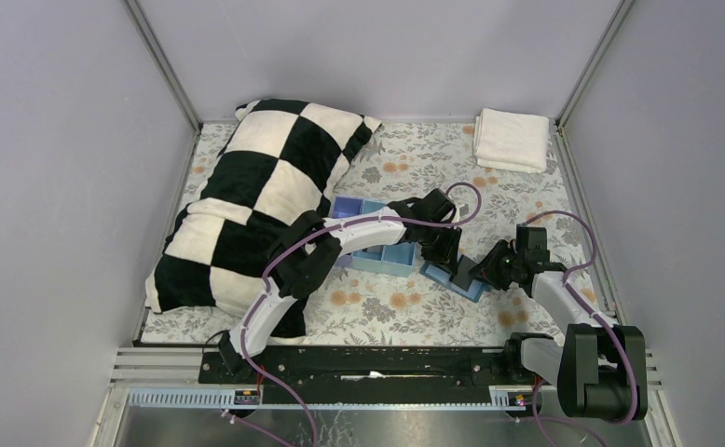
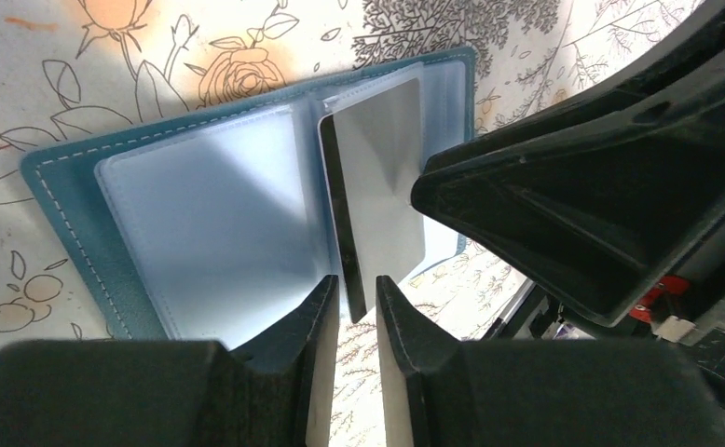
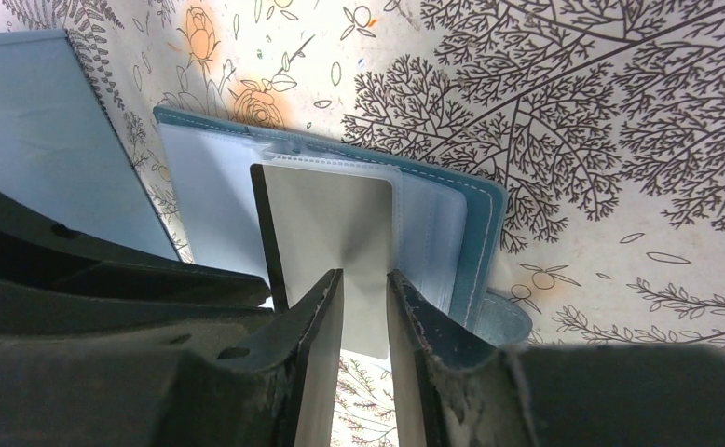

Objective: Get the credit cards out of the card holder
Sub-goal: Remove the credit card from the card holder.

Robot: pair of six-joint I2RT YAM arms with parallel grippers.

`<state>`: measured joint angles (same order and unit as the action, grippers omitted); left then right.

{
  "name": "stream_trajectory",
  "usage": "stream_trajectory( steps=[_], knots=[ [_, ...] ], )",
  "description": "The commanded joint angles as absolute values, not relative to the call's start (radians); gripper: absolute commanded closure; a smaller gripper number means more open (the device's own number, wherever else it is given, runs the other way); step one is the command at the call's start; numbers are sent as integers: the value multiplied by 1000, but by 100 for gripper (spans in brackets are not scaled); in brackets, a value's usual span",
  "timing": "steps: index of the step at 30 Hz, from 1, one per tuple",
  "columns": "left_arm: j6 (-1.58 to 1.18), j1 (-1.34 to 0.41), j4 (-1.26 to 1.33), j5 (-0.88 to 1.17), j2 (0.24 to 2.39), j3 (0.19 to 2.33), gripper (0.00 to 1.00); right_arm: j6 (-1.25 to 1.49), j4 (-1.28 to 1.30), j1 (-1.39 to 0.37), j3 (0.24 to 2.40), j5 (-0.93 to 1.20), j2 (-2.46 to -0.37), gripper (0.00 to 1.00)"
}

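Note:
The blue card holder [image 1: 443, 276] lies open on the flowered cloth, its pale blue sleeves up [image 2: 70, 214] [image 3: 485, 214]. One credit card [image 2: 382, 177] [image 3: 326, 214], silvery on its face with a dark long edge, sticks halfway out of a sleeve. My left gripper [image 1: 440, 250] [image 2: 357, 298] has its jaws narrowly apart around the card's near corner. My right gripper [image 1: 471, 272] [image 3: 365, 289] is narrowly open over the card's free end, one finger over the holder's edge. I see no other cards.
A many-compartment blue and purple tray [image 1: 391, 263] [image 3: 33, 121] stands just left of the holder, under the left arm. A checkered pillow [image 1: 266, 196] fills the left side. A folded white towel [image 1: 511, 140] lies at the back right.

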<state>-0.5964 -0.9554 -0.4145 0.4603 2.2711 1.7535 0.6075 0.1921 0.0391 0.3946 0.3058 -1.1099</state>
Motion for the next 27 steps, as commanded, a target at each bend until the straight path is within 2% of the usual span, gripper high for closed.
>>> stream_trajectory(
  steps=[1, 9, 12, 17, 27],
  knots=[
    [-602, -948, -376, 489, 2297, 1763, 75, 600, 208, 31, 381, 300, -1120, 69],
    [-611, -949, -367, 493, 2306, 1759, 72, 598, 209, 31, 382, 301, -1121, 69],
    [-621, -949, -353, 503, 2304, 1751, 79, 600, 210, 31, 380, 301, -1120, 69],
    [-625, -949, -346, 509, 2302, 1749, 100, 601, 211, 31, 379, 299, -1116, 69],
    [-602, -917, -352, 461, 2234, 1687, 100, 604, 218, 31, 380, 286, -1110, 69]
  ],
)
